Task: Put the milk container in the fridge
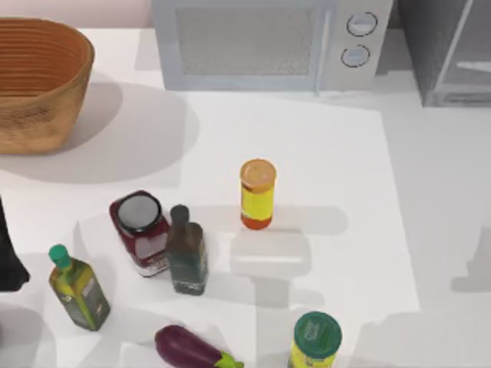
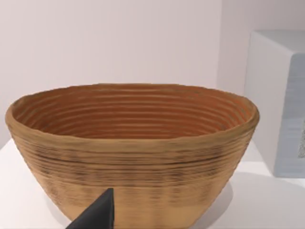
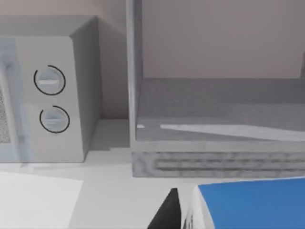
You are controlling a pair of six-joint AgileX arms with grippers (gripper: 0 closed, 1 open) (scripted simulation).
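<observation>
Blue-topped milk container (image 3: 250, 202) seemingly pinched in right claw (image 3: 190, 214), facing fridge (image 3: 214, 157).

Basket (image 2: 133, 152): woven, ribbed, matt. Fridge (image 3: 214, 119): matt grey, faintly mottled, metallic-looking frame. Microwave (image 1: 261, 42): smooth light grey casing. Milk container (image 3: 252, 205): smooth matt blue top. Eggplant (image 1: 188, 346), 6 o'clock: glossy purple skin.

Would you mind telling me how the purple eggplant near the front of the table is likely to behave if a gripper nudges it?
The eggplant lies on its side and looks rounded, so it would probably roll or pivot rather than slide straight. Its skin looks glossy, so it may be slippery.
</observation>
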